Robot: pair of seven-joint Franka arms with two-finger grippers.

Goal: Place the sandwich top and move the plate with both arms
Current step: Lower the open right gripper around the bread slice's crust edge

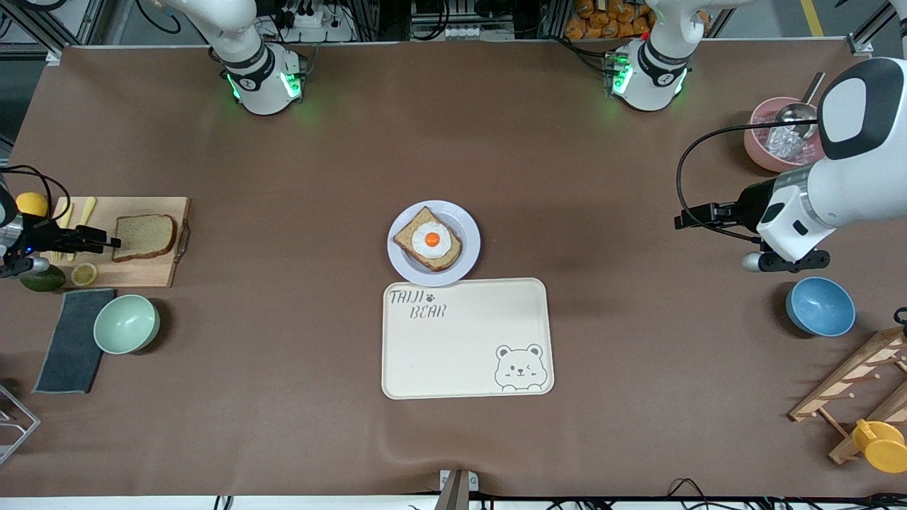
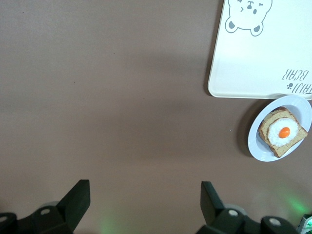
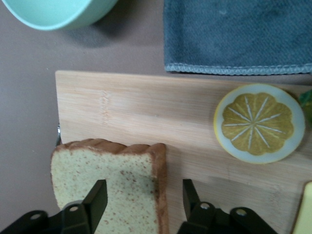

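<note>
We read "TAIJI BEAR" with a paw mark on the cream tray (image 1: 468, 338), and a winking bear drawn at the corner nearest the front camera. The tray lies mid-table on a brown mat (image 1: 453, 142), its upper edge just beside the plate (image 1: 466, 228), which sits farther from the camera and carries 1 egg-topped bread slice (image 1: 428, 239). Bare mat runs wide on both sides of the tray.

Toward the right arm's end from the tray, the sandwich top (image 1: 144, 236) lies flat on a wooden board (image 1: 149, 273). The right gripper (image 3: 141, 197) is at the slice's crust edge; its fingers (image 3: 97, 197) straddle that edge with a gap, not yet pinching.

The left gripper (image 2: 144, 197) waits over bare mat toward the left arm's end from the tray, jaws spread wide, empty.
</note>
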